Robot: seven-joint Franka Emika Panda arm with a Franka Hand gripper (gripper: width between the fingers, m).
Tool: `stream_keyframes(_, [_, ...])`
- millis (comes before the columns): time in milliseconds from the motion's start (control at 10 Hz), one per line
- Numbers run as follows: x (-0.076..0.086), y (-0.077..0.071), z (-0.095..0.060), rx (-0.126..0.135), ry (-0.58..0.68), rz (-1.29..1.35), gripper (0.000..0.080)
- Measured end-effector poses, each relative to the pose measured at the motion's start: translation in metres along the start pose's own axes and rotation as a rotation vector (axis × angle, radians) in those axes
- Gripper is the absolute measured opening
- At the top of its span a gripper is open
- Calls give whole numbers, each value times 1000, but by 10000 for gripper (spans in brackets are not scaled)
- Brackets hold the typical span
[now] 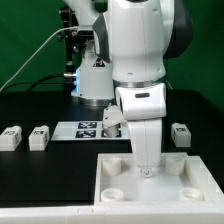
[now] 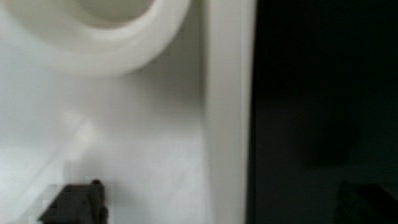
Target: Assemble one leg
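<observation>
Three legs stand on the black table in the exterior view: two at its left (image 1: 10,137) (image 1: 40,136) and one at its right (image 1: 181,134), each a small white block with a tag. My gripper (image 1: 146,172) hangs low over the far edge of the large white tray-like piece (image 1: 190,185). In the wrist view the gripper (image 2: 219,205) is open and empty, with its dark fingertips (image 2: 75,202) wide apart. Below them lie the tray's surface (image 2: 160,130), a round corner socket (image 2: 111,25) and the black table.
The marker board (image 1: 84,129) lies on the table behind the tray, left of the arm. A dark stand with cables (image 1: 80,60) rises at the back. The tray's near corner sockets (image 1: 115,187) show in the exterior view.
</observation>
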State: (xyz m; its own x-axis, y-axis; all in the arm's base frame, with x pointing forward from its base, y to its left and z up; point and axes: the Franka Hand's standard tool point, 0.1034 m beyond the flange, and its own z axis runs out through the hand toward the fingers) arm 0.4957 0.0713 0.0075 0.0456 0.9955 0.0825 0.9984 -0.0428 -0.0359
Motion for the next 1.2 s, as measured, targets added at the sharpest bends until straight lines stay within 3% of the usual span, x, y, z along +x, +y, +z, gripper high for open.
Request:
stream_keyframes(100, [0,1,-1,-2,0,2,649])
stream_keyframes(300, [0,3,-28,-33,-11,37,649])
stream_keyframes(500, [15,-5,-46,-50,-12,151,649])
stream_keyframes(600, [24,-10,-47,-50,-8,259,649])
stream_keyframes(900, [64,-29,-39,-36,11,688,649])
stream_keyframes(1200, [89,-37,-37,4,30,1169,649])
